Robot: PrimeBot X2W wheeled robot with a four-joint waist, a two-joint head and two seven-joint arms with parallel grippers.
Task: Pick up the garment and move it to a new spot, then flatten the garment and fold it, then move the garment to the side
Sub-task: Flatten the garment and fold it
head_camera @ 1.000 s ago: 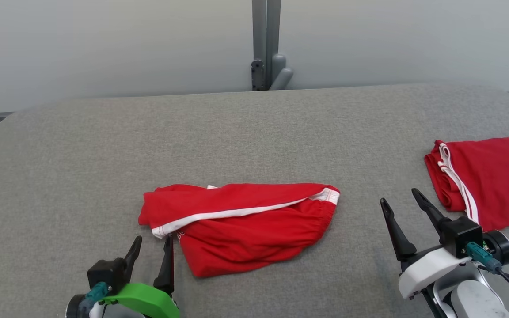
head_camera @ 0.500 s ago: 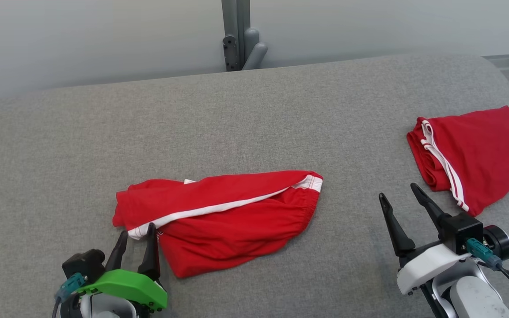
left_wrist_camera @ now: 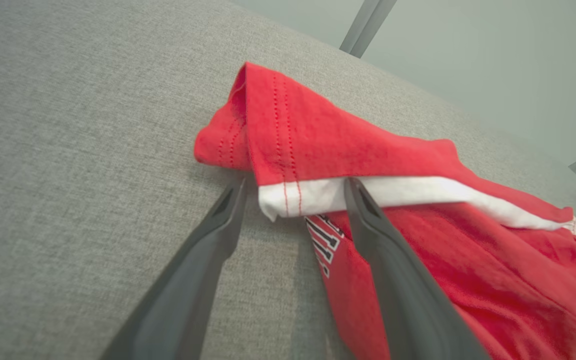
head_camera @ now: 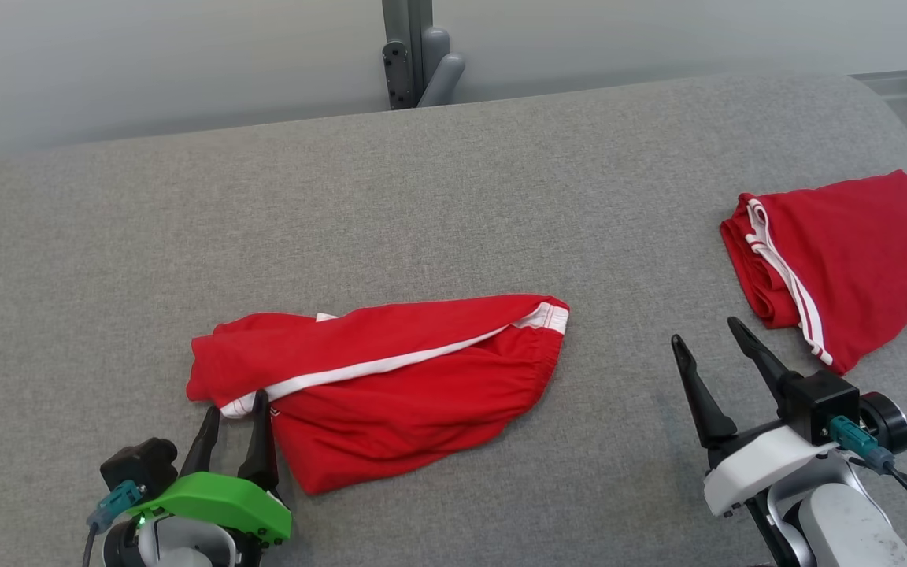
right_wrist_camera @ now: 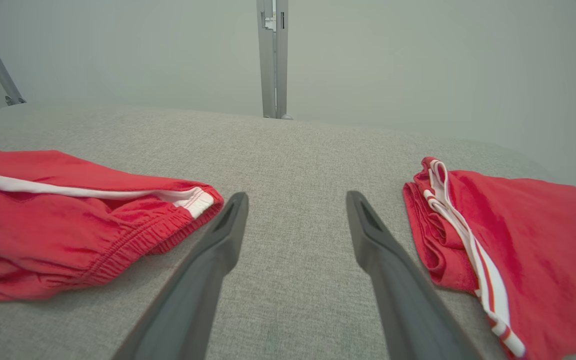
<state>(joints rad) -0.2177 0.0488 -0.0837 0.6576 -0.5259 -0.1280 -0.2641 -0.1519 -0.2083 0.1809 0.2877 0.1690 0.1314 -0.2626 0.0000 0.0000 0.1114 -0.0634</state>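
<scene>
The garment (head_camera: 390, 378), red shorts with a white side stripe, lies crumpled at the middle of the grey padded table (head_camera: 453, 197). My left gripper (head_camera: 238, 403) is open at its near-left corner. In the left wrist view the left gripper (left_wrist_camera: 295, 185) straddles the white hem corner of the garment (left_wrist_camera: 393, 160), one finger on the table and the other over the red cloth. My right gripper (head_camera: 704, 331) is open above bare table to the garment's right. The right wrist view has the right gripper (right_wrist_camera: 296, 196) empty, with the garment's (right_wrist_camera: 58, 215) waistband end at the left.
A second red garment (head_camera: 839, 252), folded with white stripes, lies at the table's right edge and reappears as the folded garment (right_wrist_camera: 508, 240) right of my right fingers. A grey post (head_camera: 406, 55) stands behind the table's far edge, against a pale wall.
The head camera has shifted, sliding the whole scene leftward and upward. My left gripper has edged closer onto the garment's near-left corner. The right gripper holds its pose.
</scene>
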